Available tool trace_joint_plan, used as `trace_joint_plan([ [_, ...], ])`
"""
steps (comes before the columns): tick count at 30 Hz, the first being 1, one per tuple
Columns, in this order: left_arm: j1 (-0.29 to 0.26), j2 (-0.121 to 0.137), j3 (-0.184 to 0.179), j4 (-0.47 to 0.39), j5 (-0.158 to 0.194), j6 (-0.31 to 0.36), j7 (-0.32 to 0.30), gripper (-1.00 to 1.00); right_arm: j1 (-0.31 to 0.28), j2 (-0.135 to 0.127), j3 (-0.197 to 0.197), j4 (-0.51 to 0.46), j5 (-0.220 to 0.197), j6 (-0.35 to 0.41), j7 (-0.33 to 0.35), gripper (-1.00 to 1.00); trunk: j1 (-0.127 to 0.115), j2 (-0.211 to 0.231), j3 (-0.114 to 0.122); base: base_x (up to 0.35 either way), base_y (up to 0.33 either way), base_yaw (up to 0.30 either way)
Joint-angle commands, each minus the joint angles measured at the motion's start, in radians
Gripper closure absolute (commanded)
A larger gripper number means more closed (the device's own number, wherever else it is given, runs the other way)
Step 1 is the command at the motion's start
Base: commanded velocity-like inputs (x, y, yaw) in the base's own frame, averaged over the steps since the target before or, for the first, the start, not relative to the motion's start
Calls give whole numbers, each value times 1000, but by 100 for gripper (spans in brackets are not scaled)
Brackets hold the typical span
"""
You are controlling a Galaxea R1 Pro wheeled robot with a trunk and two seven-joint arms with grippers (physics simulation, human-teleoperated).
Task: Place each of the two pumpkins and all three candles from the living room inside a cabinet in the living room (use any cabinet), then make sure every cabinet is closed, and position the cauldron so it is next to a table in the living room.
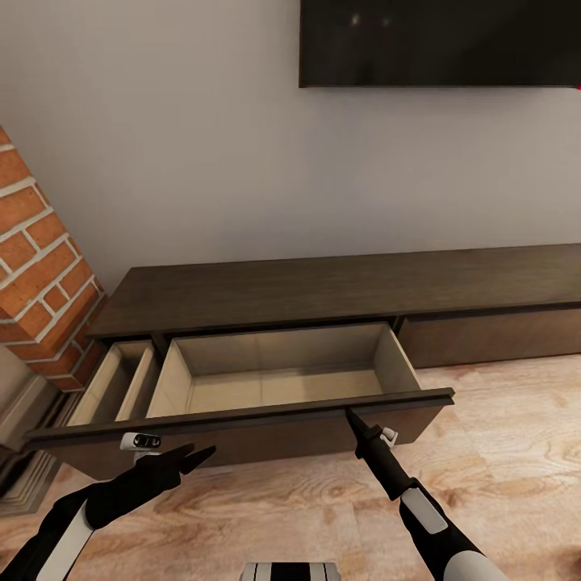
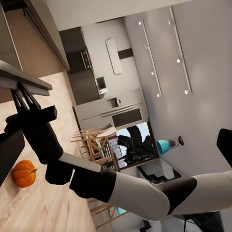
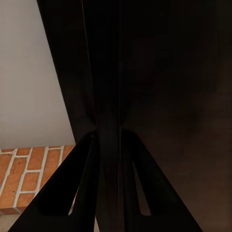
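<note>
Cabinet (image 1: 339, 290) right end and wall screen (image 1: 440, 40) top, both cropped.

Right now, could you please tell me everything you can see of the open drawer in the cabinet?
The open drawer is pulled out of the long, low dark-brown wooden cabinet near its brick-side end. Its front panel is wide, flat, dark and handleless; the inside is pale beige, with a narrow compartment beside a wide one. Both look empty as far as can be seen. The right gripper is closed on the front panel's top edge; the right wrist view shows its fingers pinching that dark edge. The left gripper hangs just in front, apart from it.
</note>
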Motion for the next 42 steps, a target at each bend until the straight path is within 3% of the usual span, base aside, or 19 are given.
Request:
trace_joint_plan([
  [1,-1,0,0,0,2,10,-2,-100,0,1,61,1,4,14,5,100,0,0,-1,0,0,0],
  [29,-1,0,-1,0,2,10,-2,-100,0,1,62,1,4,14,5,100,0,0,-1,-2,0,0],
  [30,-1,0,-1,0,2,10,-3,-100,0,1,62,1,4,14,5,-100,0,0,-1,0,0,0],
  [42,-1,0,-1,0,2,11,-2,-100,0,1,62,1,4,14,4,-100,0,0,-1,-72,0,0],
])
